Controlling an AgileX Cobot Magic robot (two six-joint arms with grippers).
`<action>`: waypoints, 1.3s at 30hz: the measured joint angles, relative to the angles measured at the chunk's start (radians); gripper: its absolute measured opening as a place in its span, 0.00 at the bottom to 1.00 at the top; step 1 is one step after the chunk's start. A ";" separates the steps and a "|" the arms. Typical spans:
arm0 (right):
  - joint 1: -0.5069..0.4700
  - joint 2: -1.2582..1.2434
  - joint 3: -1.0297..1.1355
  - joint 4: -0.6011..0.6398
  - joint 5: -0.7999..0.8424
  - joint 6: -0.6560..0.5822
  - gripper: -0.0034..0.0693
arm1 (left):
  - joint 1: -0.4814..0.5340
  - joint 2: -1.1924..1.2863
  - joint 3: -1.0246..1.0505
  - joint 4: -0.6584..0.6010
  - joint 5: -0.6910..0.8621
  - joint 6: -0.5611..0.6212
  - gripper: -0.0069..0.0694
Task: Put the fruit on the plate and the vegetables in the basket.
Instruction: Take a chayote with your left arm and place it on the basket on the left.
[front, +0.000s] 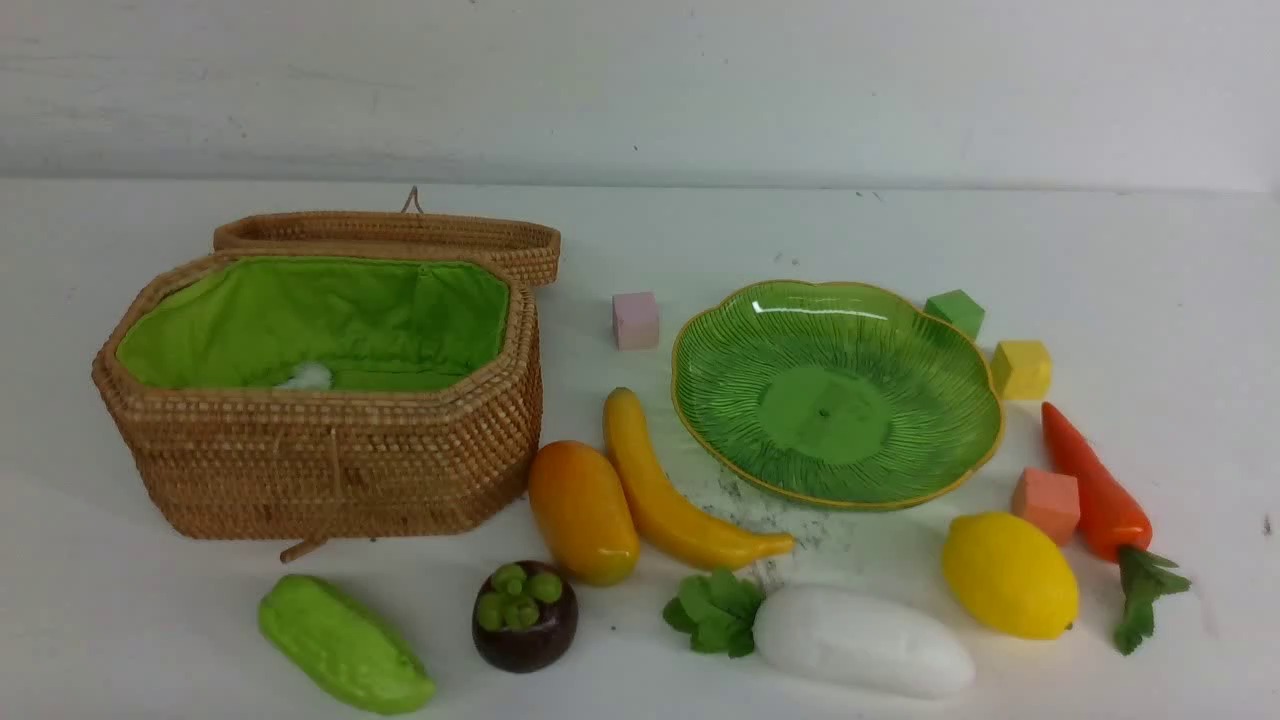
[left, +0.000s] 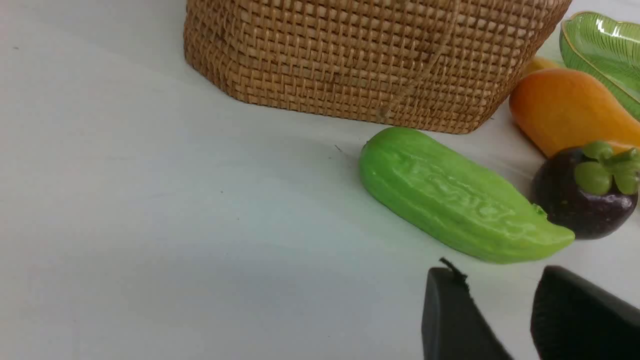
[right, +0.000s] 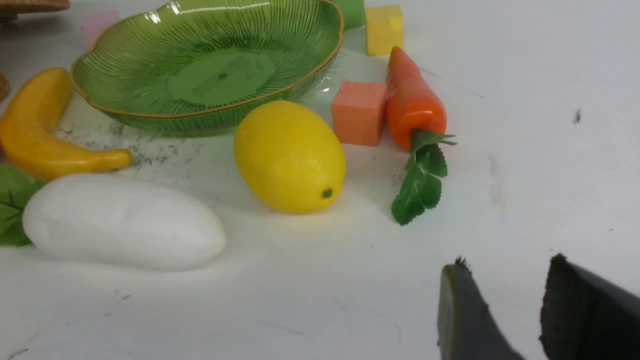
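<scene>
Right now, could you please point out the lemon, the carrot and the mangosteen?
lemon (front: 1008, 575), front view, middle of body
carrot (front: 1100, 485), front view, orange root
mangosteen (front: 525, 652), front view, purple skin below top

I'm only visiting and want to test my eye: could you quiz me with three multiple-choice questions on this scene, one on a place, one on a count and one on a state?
1. The cucumber lies: A. in front of the basket, on the robot's side B. behind it C. inside it
2. How many foam cubes are there? A. two B. four C. six
3. The plate is: A. empty B. heaped full C. upside down

Answers: 1 A, it lies on the table nearer the camera than the basket wall. 2 B, one each in pink, green, yellow and orange. 3 A, nothing lies in it.
</scene>
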 joint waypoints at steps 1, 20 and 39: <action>0.000 0.000 0.000 0.000 0.000 0.000 0.38 | 0.000 0.000 0.000 0.000 0.000 0.000 0.40; 0.000 0.000 0.000 0.000 0.000 0.000 0.38 | 0.000 0.000 0.000 0.000 -0.001 0.000 0.40; 0.000 0.000 0.000 0.000 0.000 0.000 0.38 | 0.000 0.000 0.000 -0.572 -0.446 -0.173 0.39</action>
